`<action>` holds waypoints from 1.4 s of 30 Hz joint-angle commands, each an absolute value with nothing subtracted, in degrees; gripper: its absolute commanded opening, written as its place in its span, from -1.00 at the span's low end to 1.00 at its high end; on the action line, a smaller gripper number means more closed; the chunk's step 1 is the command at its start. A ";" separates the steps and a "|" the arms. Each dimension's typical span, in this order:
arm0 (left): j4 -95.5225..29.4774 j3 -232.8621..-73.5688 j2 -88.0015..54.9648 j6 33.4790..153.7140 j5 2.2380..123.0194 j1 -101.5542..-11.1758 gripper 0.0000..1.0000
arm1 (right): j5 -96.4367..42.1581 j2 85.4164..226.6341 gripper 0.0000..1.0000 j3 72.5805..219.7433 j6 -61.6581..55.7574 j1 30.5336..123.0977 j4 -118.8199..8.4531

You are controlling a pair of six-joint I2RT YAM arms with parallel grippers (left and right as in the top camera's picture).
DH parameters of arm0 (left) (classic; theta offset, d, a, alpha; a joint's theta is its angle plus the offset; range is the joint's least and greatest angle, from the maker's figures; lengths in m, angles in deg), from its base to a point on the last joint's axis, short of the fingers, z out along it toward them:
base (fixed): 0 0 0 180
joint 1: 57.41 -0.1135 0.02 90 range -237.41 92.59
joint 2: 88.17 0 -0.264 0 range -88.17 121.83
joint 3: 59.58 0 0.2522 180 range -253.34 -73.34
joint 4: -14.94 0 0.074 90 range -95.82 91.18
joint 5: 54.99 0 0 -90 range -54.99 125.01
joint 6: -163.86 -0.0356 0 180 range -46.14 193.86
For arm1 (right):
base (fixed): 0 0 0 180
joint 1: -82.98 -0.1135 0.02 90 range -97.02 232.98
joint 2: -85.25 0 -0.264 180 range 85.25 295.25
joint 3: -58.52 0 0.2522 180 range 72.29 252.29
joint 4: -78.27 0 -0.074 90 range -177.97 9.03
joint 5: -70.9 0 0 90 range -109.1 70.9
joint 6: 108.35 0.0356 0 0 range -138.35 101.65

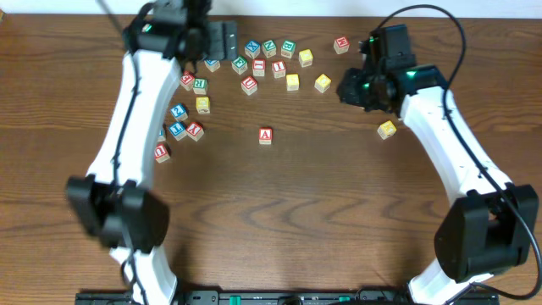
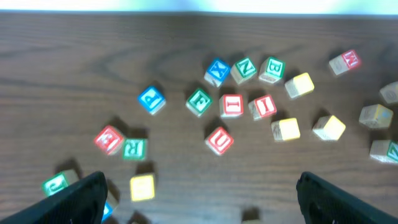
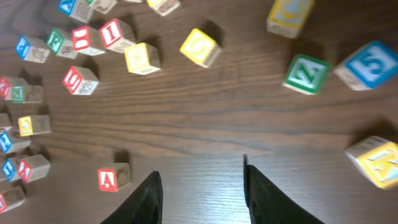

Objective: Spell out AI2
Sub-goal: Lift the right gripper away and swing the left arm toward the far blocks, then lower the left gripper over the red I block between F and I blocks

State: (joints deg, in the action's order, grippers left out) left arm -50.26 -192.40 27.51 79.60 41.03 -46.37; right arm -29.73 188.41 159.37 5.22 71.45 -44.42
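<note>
the red i block lies to the right of the released, empty left gripper, nearer than the equally released right gripper.

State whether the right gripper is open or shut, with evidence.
Open: the right gripper shows its fingers apart, only bare table between them.

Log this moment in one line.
A block alone below pile | red I block in pile | left gripper open, empty | right gripper open, empty
</note>
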 commanded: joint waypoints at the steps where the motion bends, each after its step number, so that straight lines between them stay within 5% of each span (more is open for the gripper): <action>1: -55.52 -205.30 36.56 78.35 39.68 -44.97 0.92 | -29.79 187.14 -0.23 160.29 3.43 71.76 -43.19; 6: -61.10 -217.02 47.12 77.11 39.68 -43.33 0.92 | -29.77 187.14 -0.19 160.29 3.17 71.62 -41.53; 17: -54.78 -217.04 55.10 76.23 39.66 -42.32 0.80 | -29.51 187.16 -0.06 160.23 2.12 70.25 -40.31; 19: -53.62 -217.04 56.28 76.25 39.48 -41.99 0.75 | -28.09 187.16 0.17 160.14 2.10 69.77 -39.83; 25: -51.55 -216.97 59.31 76.30 39.37 -41.56 0.59 | -22.15 187.16 0.27 160.10 2.12 68.50 -37.45; 42: -46.41 -216.88 63.58 76.32 36.68 -40.49 0.55 | -22.08 187.16 0.29 159.99 2.14 68.63 -37.32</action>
State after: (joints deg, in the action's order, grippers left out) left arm -46.43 -215.03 61.87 76.69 37.76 -40.90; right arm -22.91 188.23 159.44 2.82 68.76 -37.58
